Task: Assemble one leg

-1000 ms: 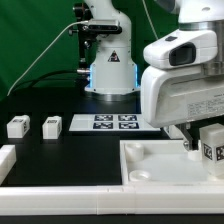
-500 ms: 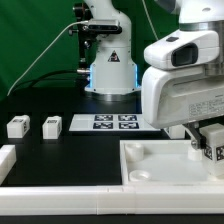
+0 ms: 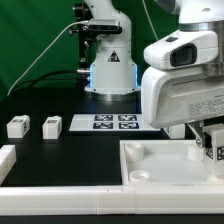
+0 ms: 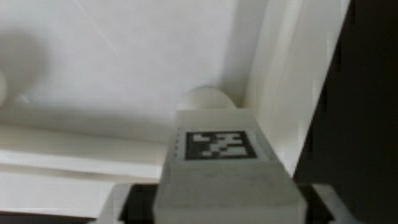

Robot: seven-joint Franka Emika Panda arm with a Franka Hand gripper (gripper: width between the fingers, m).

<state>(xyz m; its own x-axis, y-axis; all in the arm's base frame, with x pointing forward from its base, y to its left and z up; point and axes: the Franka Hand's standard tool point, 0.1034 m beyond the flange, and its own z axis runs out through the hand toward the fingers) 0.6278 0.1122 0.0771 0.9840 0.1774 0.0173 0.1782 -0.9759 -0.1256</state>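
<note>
You've got the gripper (image 3: 209,140) clamped on one leg (image 3: 213,151), with the fingers (image 4: 128,203) closed against both its sides and its tag facing the wrist camera. The leg is over the white panel (image 3: 150,165), close to the rim at the exterior view's right, but you can't tell whether it touches the panel floor. A second leg (image 3: 17,126) and a third leg (image 3: 51,125) lie on the table (image 3: 80,150) to the exterior view's left of the marker board (image 3: 113,122), well apart from the gripper.
</note>
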